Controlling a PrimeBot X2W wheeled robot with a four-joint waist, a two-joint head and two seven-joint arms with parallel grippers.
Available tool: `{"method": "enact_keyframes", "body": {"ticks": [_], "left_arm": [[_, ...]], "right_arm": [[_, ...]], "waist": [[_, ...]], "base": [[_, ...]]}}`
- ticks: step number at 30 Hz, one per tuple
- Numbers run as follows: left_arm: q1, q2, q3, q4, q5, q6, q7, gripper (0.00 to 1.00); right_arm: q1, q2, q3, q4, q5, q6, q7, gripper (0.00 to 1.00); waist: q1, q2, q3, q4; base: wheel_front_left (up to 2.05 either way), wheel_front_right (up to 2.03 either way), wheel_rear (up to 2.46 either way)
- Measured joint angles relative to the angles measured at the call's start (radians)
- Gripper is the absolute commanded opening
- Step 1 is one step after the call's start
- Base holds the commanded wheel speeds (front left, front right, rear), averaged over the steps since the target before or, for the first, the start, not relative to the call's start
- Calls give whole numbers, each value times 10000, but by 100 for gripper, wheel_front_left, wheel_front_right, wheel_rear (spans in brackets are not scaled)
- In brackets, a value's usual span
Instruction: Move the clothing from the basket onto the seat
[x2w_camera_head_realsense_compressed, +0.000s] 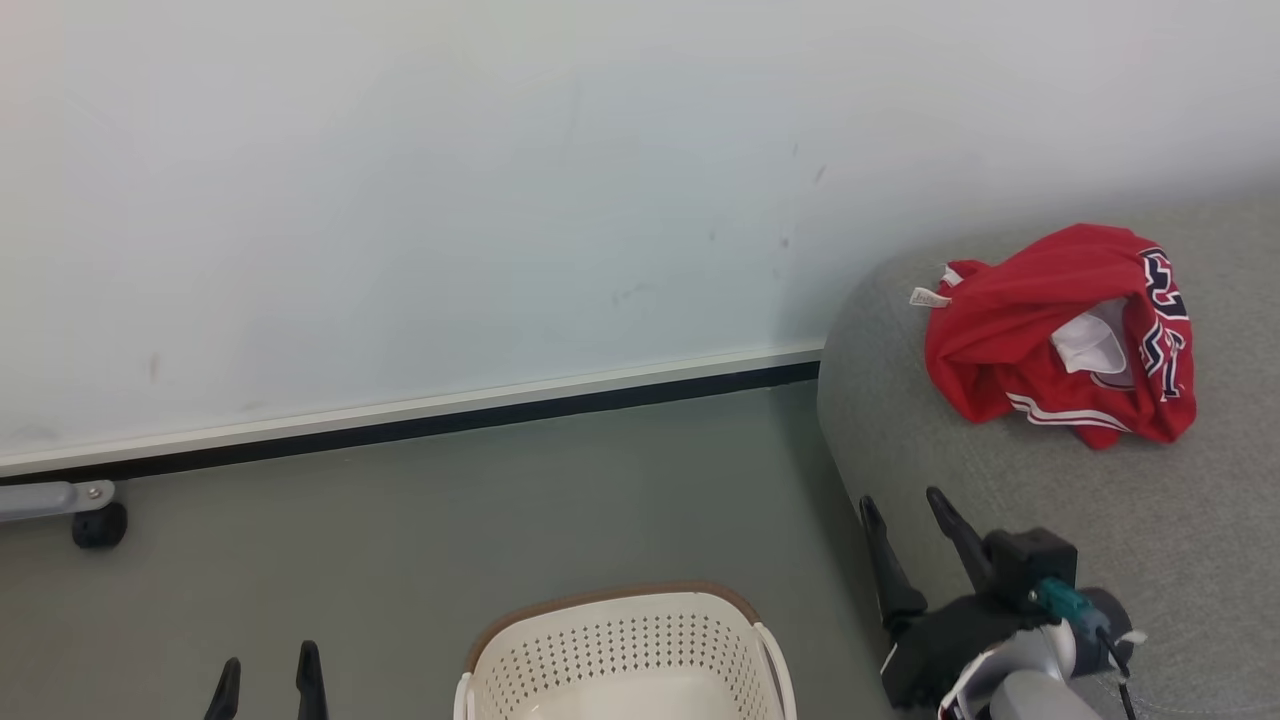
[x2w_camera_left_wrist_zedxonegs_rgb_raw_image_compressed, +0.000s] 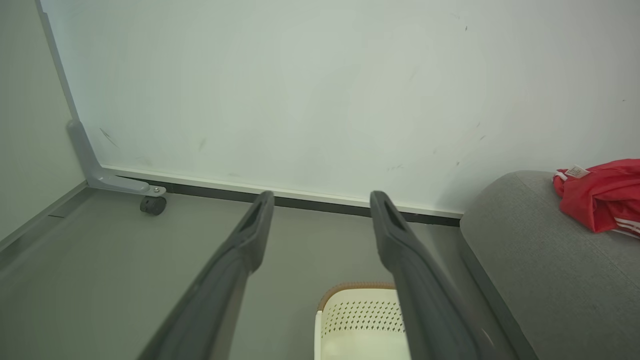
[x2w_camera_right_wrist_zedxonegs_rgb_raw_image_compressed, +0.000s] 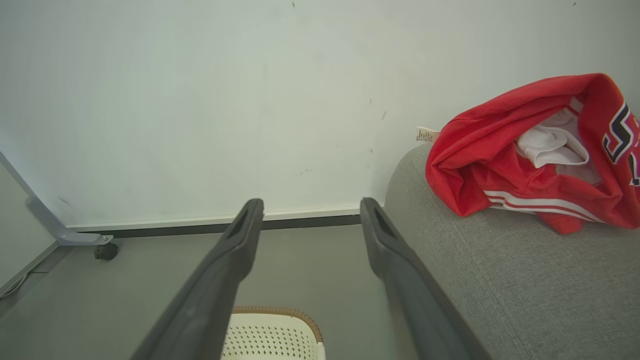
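Grey floor (x2w_camera_head_realsense_compressed: 400, 520), pale wall (x2w_camera_head_realsense_compressed: 500, 200). Red jersey clothing (x2w_camera_head_realsense_compressed: 1040, 330) crumpled on grey fabric seat (x2w_camera_head_realsense_compressed: 1000, 490). Both spread: left gripper (x2w_camera_head_realsense_compressed: 270, 655), right gripper (x2w_camera_head_realsense_compressed: 900, 497).

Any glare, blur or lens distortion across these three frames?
Head view: flat, even light, no glare, clothing lettering sharp, faint shadow on the floor beside the seat. Left wrist view: wide-angle stretch, left pincer fingers loom large and soft near the bottom edge. Right wrist view: same for the right pincer; clothing folds crisp.
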Motion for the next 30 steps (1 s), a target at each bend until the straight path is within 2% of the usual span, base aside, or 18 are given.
{"method": "enact_keyframes", "body": {"ticks": [17,30], "left_arm": [[360,4,194,-512,443,73,-54,100],[395,13,257,-594,815,75,-54,100]], "right_arm": [[2334,-144,-525,-2658,-368,-520,-2,100],[2847,-178,-953,-3639,-617,-612,-2,100]], "waist": [[0,0,2,363],[0,1,136,234]], "base": [[0,0,0],[0,0,0]]}}
